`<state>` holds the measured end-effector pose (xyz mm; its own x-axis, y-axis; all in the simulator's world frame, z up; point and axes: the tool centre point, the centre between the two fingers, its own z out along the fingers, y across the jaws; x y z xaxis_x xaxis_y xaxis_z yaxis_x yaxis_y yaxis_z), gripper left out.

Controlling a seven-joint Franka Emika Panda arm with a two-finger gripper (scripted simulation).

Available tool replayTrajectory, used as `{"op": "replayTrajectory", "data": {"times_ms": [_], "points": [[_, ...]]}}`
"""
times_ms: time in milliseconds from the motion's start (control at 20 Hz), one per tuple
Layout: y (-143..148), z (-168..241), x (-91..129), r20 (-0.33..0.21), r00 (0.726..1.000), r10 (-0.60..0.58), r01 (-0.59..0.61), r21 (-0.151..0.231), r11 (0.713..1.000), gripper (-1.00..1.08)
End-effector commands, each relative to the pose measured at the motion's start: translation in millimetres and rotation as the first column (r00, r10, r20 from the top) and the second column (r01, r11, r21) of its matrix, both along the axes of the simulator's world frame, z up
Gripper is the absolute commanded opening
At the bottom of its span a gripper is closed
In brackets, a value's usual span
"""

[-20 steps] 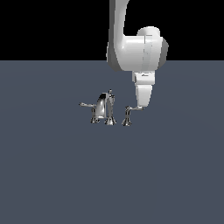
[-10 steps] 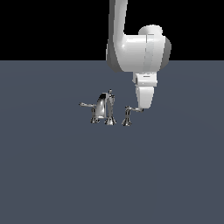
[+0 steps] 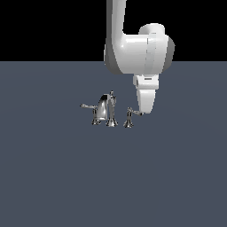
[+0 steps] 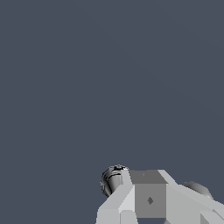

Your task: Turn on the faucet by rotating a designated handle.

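Exterior view shows the small shiny chrome three-piece faucet (image 3: 106,110) standing on the flat slate-grey floor (image 3: 53,177), near the scene's middle. Its arched spout and one lever sit together; the designated slim chrome lever handle (image 3: 131,114) rises on its own flared post at the spout's 3 o'clock, clear of it.

The white Panda arm's gripper (image 3: 144,111) hangs at that handle's 3 o'clock, its tip right against the lever's free end. Compared with a second ago, the gripper has slid slightly towards the spout, and the lever looks shorter and more foreshortened, so it has probably begun to swing on its post. That suggests the turn is under way but not finished; the push should carry on in the same sweep.

Wrist view gives only the grey finger block (image 4: 148,199) with a chrome knob (image 4: 113,179) peeping beside it. How wide the jaws stand I cannot tell; nothing appears clamped.
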<state>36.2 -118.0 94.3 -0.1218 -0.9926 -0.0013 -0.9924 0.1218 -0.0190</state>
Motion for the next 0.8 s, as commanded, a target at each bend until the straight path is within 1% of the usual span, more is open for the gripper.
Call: {"op": "replayTrajectory", "data": {"times_ms": [0, 250, 300, 350, 750], "points": [[2.3, -0.1, -14.1, -0.015, 1.0, -0.003, 0.003, 0.002, 1.0, -1.0], [7.2, -0.2, -29.9, -0.018, 1.0, -0.005, 0.005, 0.001, 1.0, -1.0], [7.2, -0.2, -29.9, -0.018, 1.0, -0.005, 0.005, 0.001, 1.0, -1.0], [1.0, -0.3, -26.4, -0.015, 1.0, -0.013, 0.013, -0.001, 1.0, -1.0], [39.9, -0.2, -39.8, -0.018, 1.0, -0.008, 0.008, 0.0, 1.0, -1.0]]}}
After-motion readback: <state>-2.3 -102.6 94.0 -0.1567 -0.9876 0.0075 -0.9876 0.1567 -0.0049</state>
